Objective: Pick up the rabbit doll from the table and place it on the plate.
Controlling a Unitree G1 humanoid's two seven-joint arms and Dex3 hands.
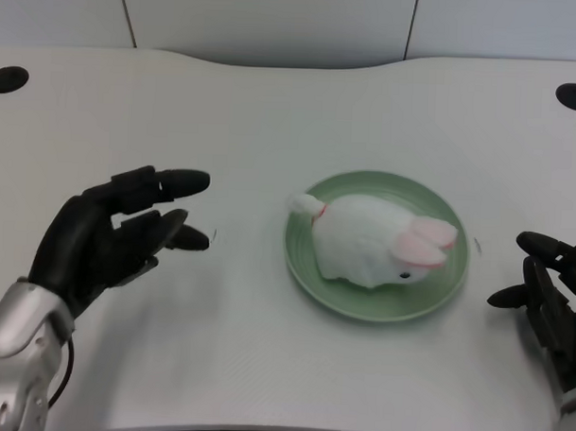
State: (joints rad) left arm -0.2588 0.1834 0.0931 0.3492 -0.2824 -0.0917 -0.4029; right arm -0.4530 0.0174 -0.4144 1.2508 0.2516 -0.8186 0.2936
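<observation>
Rabbit doll: we see the white rabbit doll (372, 242) lying on the plate, right in its middle, body low and rounded.
Doll's ears: pink-lined ears fold back over the head on the picture's right side, and we make out a small dark eye just below them.
Doll's tail: a little white tail pokes out toward the picture's upper left, reaching over the plate's rim.
Plate: the green plate (305, 263) sits flat on the table, a bit right of centre, with green showing all round the doll.
Left hand: our left hand (112, 233) hangs over the table at the picture's left, well apart from the plate. Its black fingers are spread and reach toward the plate, and we see nothing between them; it grips nothing.
Left forearm: the silver forearm (18, 353) comes in from the lower left corner.
Right hand: the right hand (550, 291) rests at the picture's right edge, near the plate's rim but not touching it.
Table: the white table (273, 111) carries it all, and we spot two dark round holes (7, 78) near its far corners.
</observation>
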